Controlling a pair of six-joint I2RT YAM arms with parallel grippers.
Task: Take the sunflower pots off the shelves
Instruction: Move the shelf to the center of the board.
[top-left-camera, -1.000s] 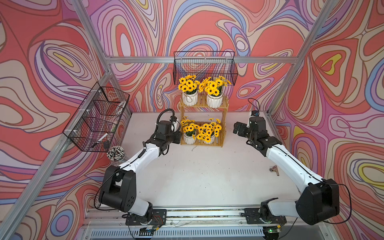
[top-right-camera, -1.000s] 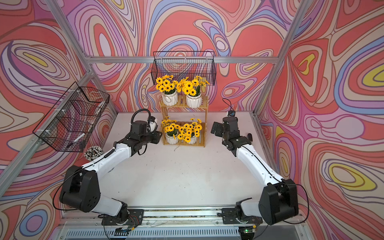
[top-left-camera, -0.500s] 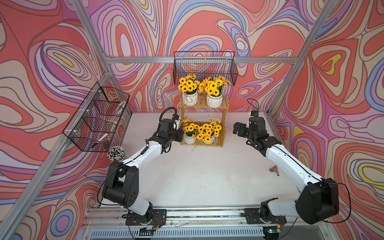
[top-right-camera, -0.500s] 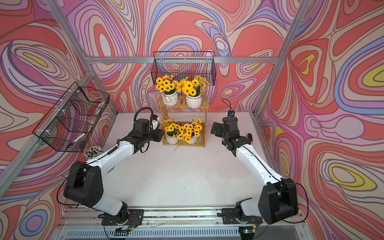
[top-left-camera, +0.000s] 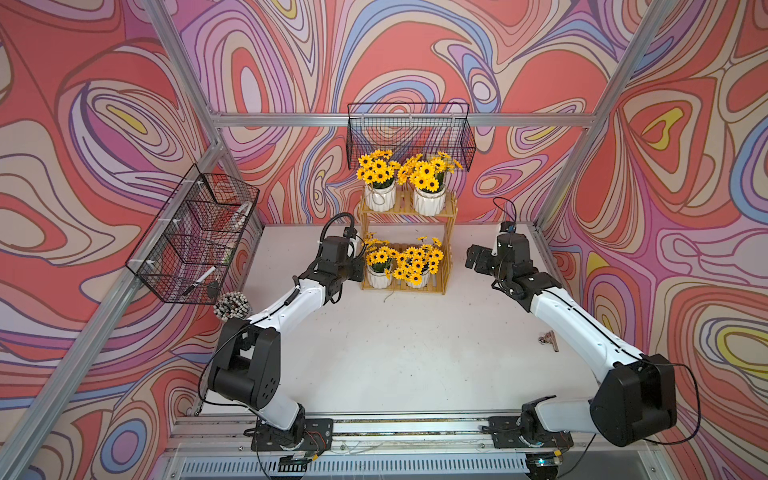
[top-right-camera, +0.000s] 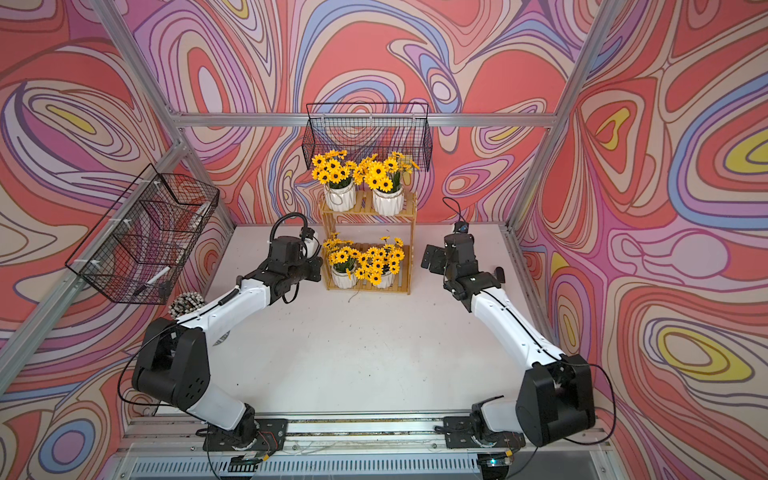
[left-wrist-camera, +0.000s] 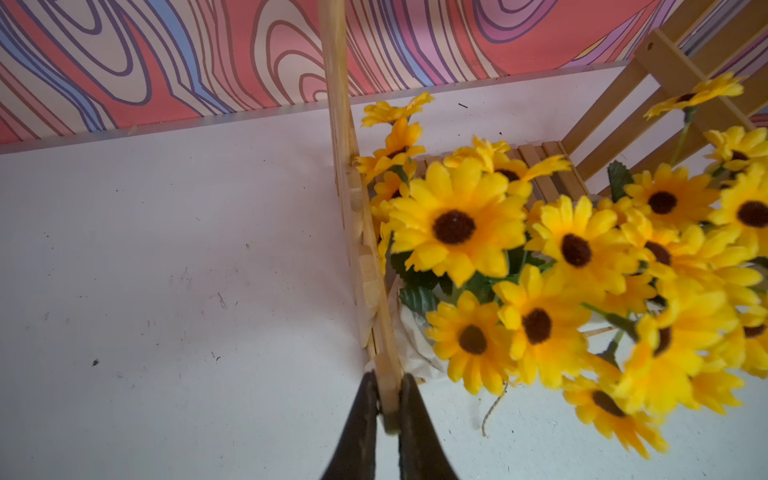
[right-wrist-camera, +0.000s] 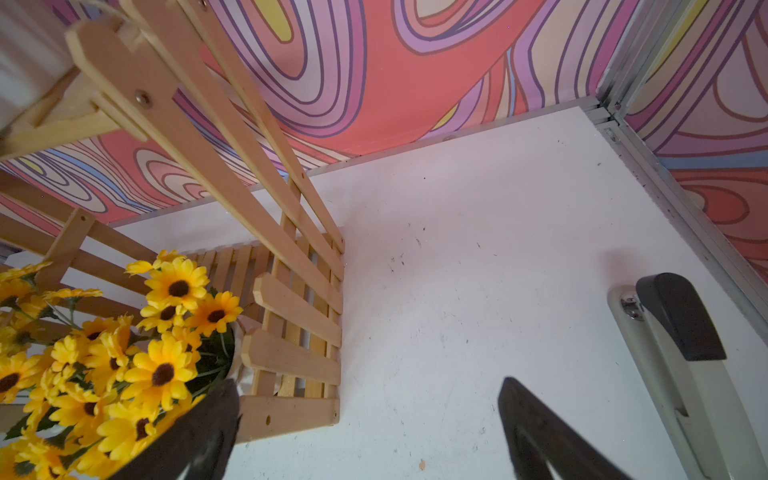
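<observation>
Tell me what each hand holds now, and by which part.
The left hand is shut on the shelves, pinching an upright slat of the side nearest it. The right hand is open, holding nothing.

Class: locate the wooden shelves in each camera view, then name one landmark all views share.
Top view: the shelves stand centre, against the back wall.
Top view: shelves likewise centre-back.
Left wrist: their corner post crosses mid-picture, clamped by the left gripper.
Right wrist: their slatted side, close up.
Shared landmark: lower-tier sunflowers.
</observation>
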